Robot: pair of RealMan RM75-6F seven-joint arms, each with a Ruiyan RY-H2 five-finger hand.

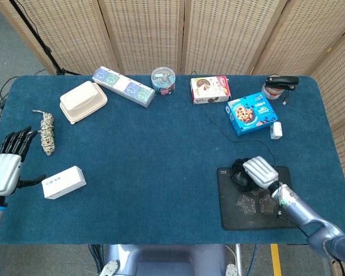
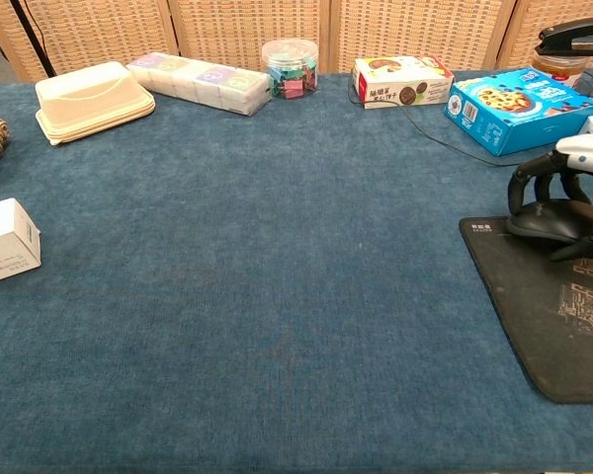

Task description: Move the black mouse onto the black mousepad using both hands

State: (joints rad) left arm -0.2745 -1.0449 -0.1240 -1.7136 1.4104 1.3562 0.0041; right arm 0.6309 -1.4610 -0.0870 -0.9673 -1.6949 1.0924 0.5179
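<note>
The black mouse [image 1: 239, 172] sits on the far left corner of the black mousepad [image 1: 253, 210], partly over its far edge. My right hand [image 1: 260, 171] arches over the mouse and its dark fingers grip its sides. In the chest view the mouse [image 2: 546, 221] lies low under the right hand [image 2: 579, 158] at the mousepad's [image 2: 553, 316] far edge. The mouse cable [image 1: 218, 129] runs back toward the boxes. My left hand [image 1: 4, 168] hovers at the table's left edge, fingers spread, holding nothing.
A white box [image 1: 63, 182] lies beside the left hand, with a rope bundle [image 1: 46, 132] behind it. Along the back stand a beige container [image 1: 83, 101], a long box [image 1: 123, 87], a clip jar [image 1: 163, 80], a snack box [image 1: 210, 89], a blue cookie box [image 1: 252, 113] and a stapler [image 1: 280, 81].
</note>
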